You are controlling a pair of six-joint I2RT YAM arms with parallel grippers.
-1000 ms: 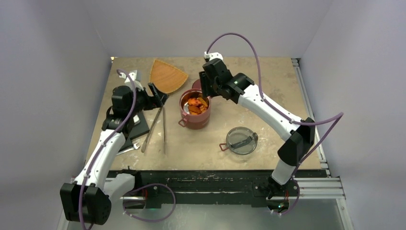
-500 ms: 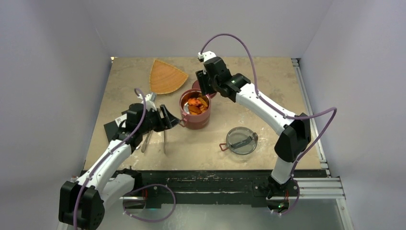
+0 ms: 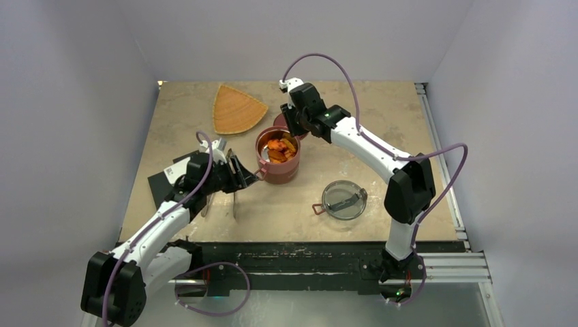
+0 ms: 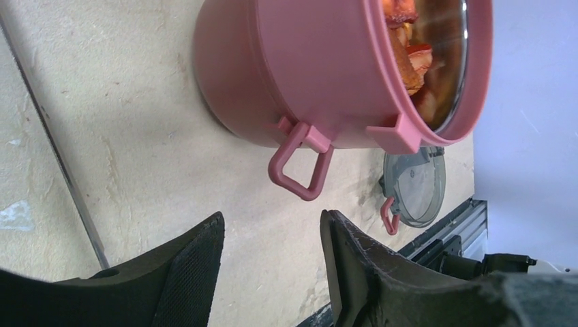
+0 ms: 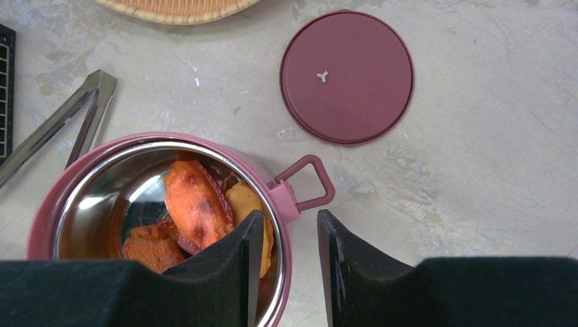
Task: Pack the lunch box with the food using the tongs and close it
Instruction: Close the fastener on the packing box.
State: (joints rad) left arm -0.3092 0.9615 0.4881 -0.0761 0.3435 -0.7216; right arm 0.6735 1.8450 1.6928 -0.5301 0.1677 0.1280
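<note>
- Dark-red lunch box stands open at mid-table; its steel-lined bowl holds orange and red food.
- Packing is judged largely complete; tongs lie beside the box.
- Remaining: fit disc lid and clear top lid.
- Left gripper and right gripper: jaws apart, empty, at opposite handles.

Top view: disc lid mostly behind R claw; tongs partly under L claw; food pcs too small to tell apart. L wrist: box cut off by top edge, most food w/ it; clear lid top behind box rim. R wrist: tray cut by top edge, tongs by left edge, box near side behind fingers.
</note>
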